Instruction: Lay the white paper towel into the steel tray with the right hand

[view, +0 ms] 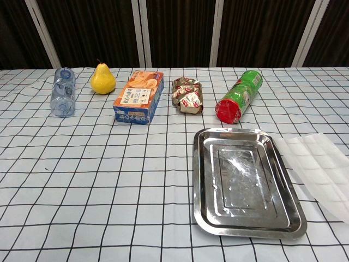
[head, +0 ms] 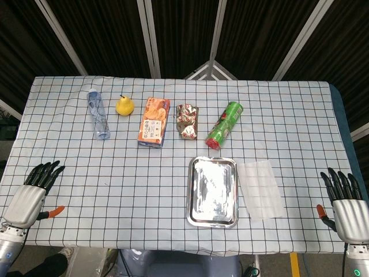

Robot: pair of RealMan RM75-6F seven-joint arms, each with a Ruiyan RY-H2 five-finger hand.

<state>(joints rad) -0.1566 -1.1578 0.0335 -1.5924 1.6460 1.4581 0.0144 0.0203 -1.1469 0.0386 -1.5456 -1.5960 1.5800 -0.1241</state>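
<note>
The white paper towel [head: 261, 188] lies flat on the checked cloth, just right of the steel tray [head: 213, 191]. In the chest view the paper towel [view: 322, 169] reaches the right edge beside the steel tray [view: 245, 181], which holds nothing. My right hand [head: 347, 205] hovers over the table's near right corner, fingers straight and apart, a good way right of the towel and holding nothing. My left hand [head: 31, 193] hovers over the near left corner, open too. Neither hand shows in the chest view.
Along the back stand a clear plastic bottle [head: 98, 115], a yellow pear [head: 124, 105], an orange snack box [head: 154, 122], a foil snack pack [head: 187, 120] and a green can lying on its side [head: 225, 124].
</note>
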